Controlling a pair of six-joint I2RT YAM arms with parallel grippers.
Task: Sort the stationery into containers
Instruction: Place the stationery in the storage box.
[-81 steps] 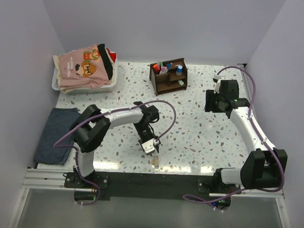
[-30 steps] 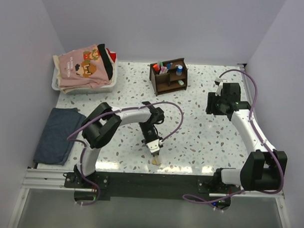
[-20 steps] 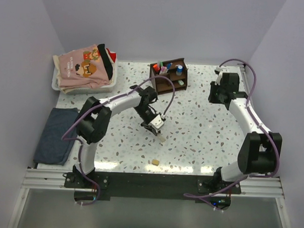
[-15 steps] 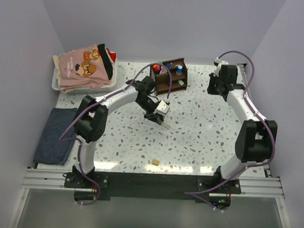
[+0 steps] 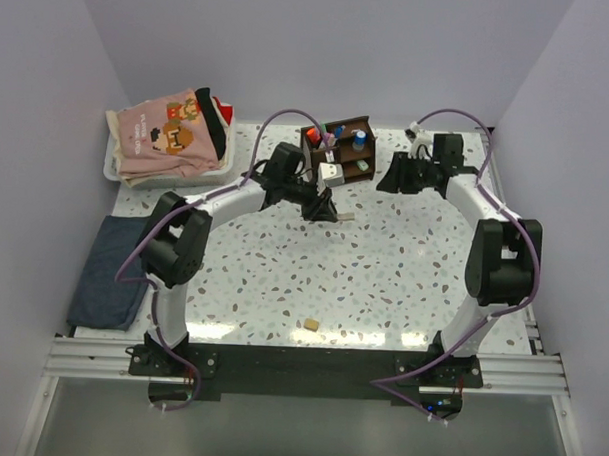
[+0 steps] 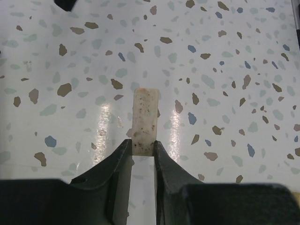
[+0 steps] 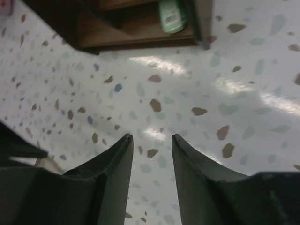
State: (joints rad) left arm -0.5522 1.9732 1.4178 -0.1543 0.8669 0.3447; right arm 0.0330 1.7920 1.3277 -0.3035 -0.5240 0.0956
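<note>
The speckled worktop carries the dark wooden organizer at upper centre of the top view, with pens upright in its compartments. Just right of it, the right end effector gapes, empty. Below the organizer, the left end effector pinches the near end of a beige stick. The stick looks light, stiff and flat-sided, so a mid-length grip would likely tilt less.

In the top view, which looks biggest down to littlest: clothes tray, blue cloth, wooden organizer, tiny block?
1. clothes tray
2. blue cloth, not much smaller
3. wooden organizer
4. tiny block
</note>
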